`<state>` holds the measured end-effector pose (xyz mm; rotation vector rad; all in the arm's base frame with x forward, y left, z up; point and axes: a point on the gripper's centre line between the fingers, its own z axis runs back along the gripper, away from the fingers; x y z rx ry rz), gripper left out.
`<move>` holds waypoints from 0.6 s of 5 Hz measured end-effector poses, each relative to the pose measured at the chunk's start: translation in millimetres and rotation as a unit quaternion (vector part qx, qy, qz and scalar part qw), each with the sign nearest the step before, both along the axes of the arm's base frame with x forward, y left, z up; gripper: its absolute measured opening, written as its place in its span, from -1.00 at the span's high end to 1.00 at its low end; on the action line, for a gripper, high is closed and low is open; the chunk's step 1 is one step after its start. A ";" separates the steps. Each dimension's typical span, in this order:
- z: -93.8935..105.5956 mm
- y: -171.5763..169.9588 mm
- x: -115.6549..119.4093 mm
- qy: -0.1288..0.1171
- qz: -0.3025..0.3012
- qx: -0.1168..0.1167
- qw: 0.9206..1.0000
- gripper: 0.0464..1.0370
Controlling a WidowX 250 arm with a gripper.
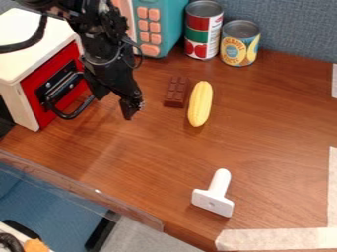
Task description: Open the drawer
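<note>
Left side of the desk (pixel 266 128): red-fronted drawer (pixel 45 73); claw (pixel 115 108) beside its handle (pixel 72 115), released, fingers parted. Handle looks stiff, smooth, maybe slippery; drawer probably light. I'd grip mid-handle, pull straight, gently, lest the box (pixel 19 66) slide.

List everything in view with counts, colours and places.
Cabinet: one, cream, upper left
Drawer front: one, red, on the cabinet
Handle: one, black, on the drawer front
Toy with buttons: one, teal and pink, top
Cans: two, red-green and blue-yellow, top
Chocolate bar: one, brown, left of the corn
Corn: one, yellow, upper centre
T-shaped piece: one, white, lower centre
Tape: three strips, off-white, right and lower right
Table: one, brown, middle
Backdrop: one, grey-blue, top right
Orange thing: one, orange, lower left
Arm: one, black, upper left
Tool: one, black, right of the handle
</note>
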<state>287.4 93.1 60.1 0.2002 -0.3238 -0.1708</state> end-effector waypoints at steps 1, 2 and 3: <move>2.9 8.8 -0.1 -0.004 0.014 0.004 1.000 -0.93; 3.9 13.0 1.7 -0.011 0.016 0.016 1.000 -0.93; 6.1 17.8 3.0 -0.018 0.026 0.029 0.999 -0.93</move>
